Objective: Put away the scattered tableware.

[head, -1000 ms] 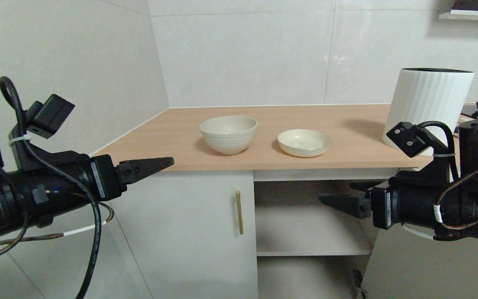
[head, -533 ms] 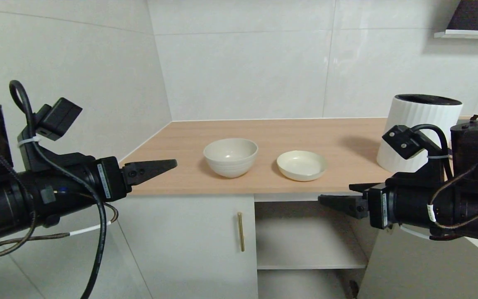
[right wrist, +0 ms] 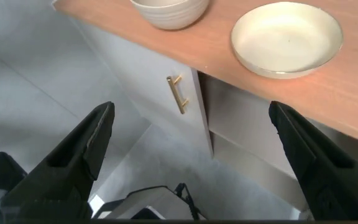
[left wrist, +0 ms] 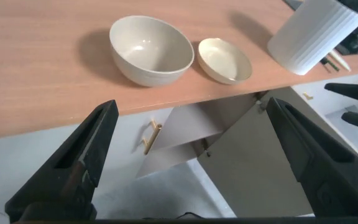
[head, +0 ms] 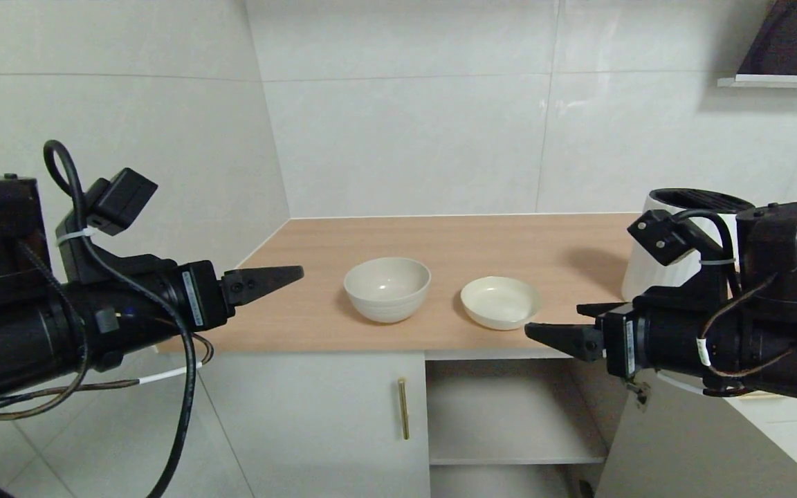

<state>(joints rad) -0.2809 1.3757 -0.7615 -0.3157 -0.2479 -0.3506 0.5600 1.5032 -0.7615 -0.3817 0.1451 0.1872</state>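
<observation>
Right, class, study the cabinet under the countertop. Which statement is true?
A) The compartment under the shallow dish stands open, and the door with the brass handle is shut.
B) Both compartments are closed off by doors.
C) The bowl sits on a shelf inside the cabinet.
A: the compartment under the shallow dish shows its shelf, the door with the brass handle is shut, and the bowl stands on the countertop.

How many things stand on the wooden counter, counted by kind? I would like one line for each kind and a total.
deep cream ceramic bowl: 1
shallow cream ceramic dish: 1
tall white ribbed container: 1
Total: 3
</observation>
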